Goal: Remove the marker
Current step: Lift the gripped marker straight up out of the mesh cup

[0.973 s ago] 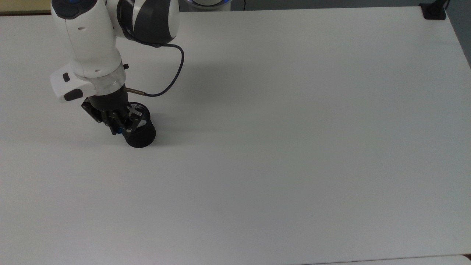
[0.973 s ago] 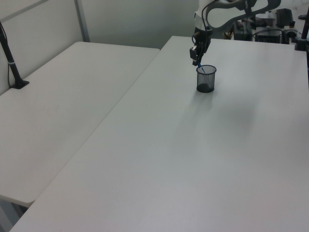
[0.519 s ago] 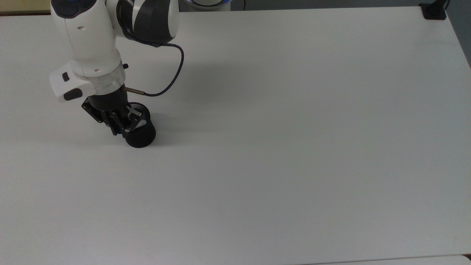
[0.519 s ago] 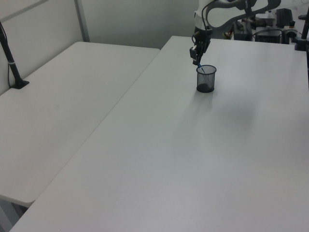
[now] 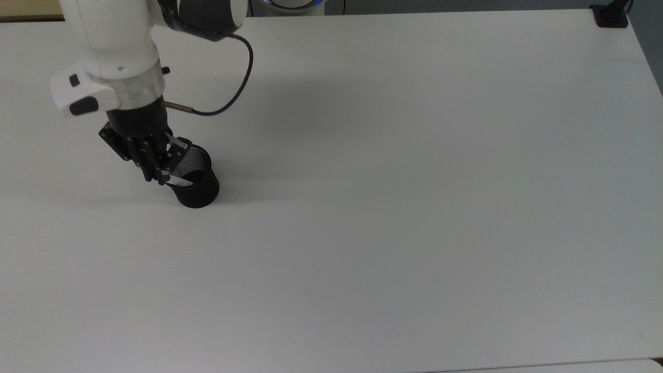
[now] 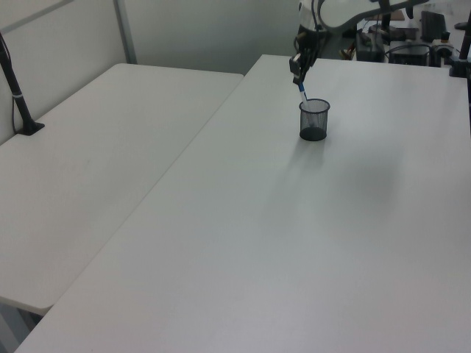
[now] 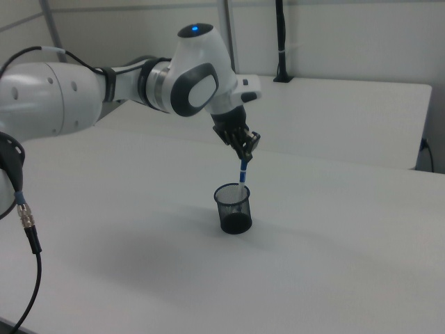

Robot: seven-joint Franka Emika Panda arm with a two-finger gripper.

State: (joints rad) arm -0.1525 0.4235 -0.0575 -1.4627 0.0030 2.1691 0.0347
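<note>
A black mesh cup (image 7: 234, 208) stands on the white table (image 5: 414, 207), also seen as the cup (image 5: 196, 181) and the cup (image 6: 313, 120). My gripper (image 7: 245, 154) hangs just above the cup's rim, shut on the marker's blue upper end. The marker (image 7: 243, 173) hangs upright below the fingers, its white lower end still inside the cup's mouth. The marker (image 6: 302, 93) leans slightly in the left view, under the gripper (image 6: 298, 77). From the top view the gripper (image 5: 160, 171) covers most of the marker (image 5: 178, 180).
A second white table (image 6: 96, 169) adjoins on the left view's left. A black camera post (image 6: 15, 88) stands clamped there, and another post (image 7: 280, 42) rises at the back of the right view. A black cable (image 5: 228, 88) loops off the wrist.
The gripper has risen with the marker in it, drawing the marker most of the way up out of the cup. The cup has stayed in place.
</note>
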